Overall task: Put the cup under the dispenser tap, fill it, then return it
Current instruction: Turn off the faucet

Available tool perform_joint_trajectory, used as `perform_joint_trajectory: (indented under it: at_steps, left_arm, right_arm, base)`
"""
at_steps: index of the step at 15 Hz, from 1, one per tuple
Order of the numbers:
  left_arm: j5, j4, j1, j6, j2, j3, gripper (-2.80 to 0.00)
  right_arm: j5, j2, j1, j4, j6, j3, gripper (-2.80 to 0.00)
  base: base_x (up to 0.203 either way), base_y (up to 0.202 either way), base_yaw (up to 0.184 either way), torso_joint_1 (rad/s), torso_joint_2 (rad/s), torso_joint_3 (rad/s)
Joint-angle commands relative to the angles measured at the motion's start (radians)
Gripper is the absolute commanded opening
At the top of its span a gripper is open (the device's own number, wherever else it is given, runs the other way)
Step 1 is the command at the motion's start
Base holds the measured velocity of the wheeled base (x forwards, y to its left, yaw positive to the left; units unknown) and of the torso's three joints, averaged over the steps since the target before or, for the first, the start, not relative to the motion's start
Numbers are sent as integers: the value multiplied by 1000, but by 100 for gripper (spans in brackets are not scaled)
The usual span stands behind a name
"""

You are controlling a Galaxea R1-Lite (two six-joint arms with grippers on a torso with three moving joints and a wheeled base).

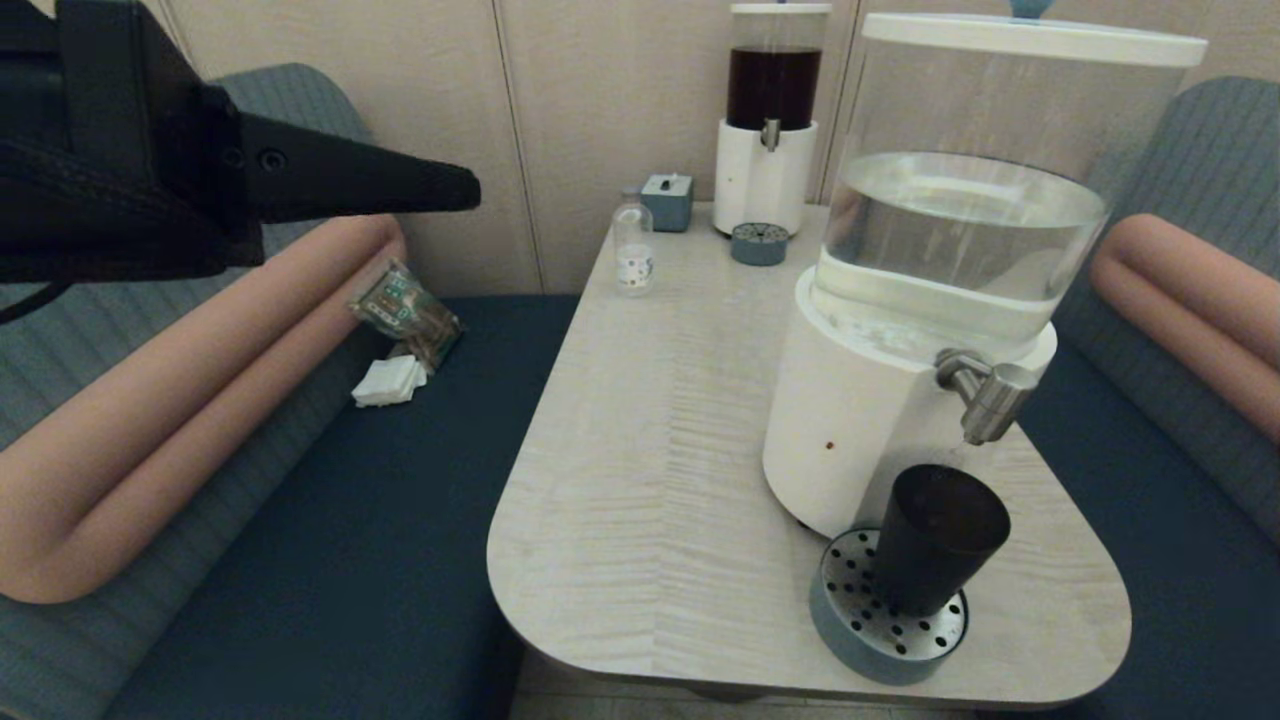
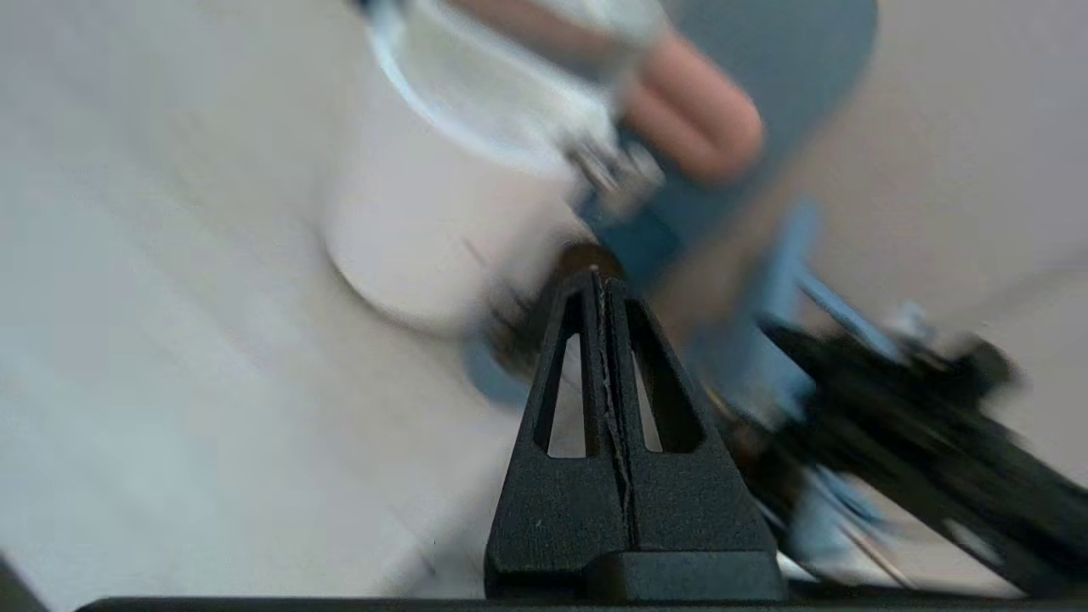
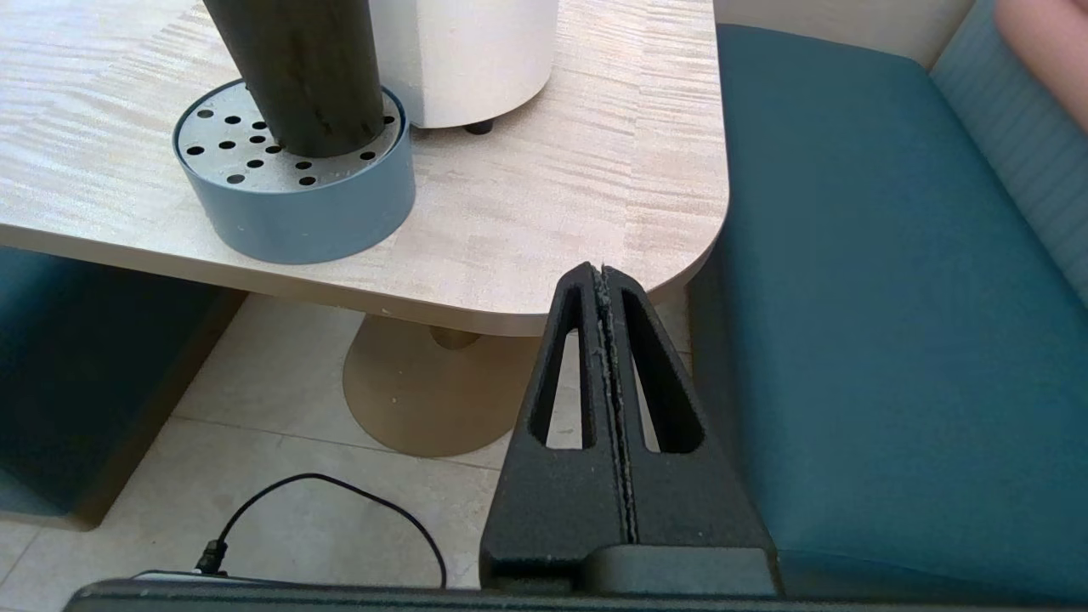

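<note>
Your cup (image 1: 938,540) stands upright on the perforated drip tray (image 1: 850,610), just below and slightly forward of the dispenser tap (image 1: 985,395), with nothing gripping it. So the placing looks done; I judge the filling is what you face next, and the return after that. Whether any water is in the cup I cannot tell through the dark wall, and no stream shows at the spout.

Your left gripper (image 1: 450,190) is raised high, well apart from the cup, which lies far below it and off to its right side, across the table (image 1: 650,450). Its two fingers are pressed together with nothing between them. The right gripper (image 3: 605,280) hangs off the table's near corner, slightly higher than the tabletop, fingers likewise closed on nothing; the cup and tray sit ahead of it and to its left.

Mind the edges: the tray sits close to the table's rounded front rim, so a sideways nudge could send the cup over. The open tabletop between the left gripper and the big dispenser (image 1: 940,300) gives you the widest approach; the small bottle (image 1: 633,245) stands far back, out of the way.
</note>
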State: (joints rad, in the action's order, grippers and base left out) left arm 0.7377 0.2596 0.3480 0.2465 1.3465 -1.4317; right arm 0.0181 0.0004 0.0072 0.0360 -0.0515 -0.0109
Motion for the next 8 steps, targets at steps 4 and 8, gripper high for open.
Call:
perform_joint_trajectory:
  at_steps: [4,8]
  left_arm:
    - [-260,450,215,-162,173,-214,-280]
    - [-406,476,326,-344,283,-264,-280]
  right_arm:
    - [0,-2,0,1,-1,0,-280]
    - [0,-2,0,1,-1,0,-280]
  base:
    - [0,0,0,0,0,0]
    - [0,0,0,0,0,0]
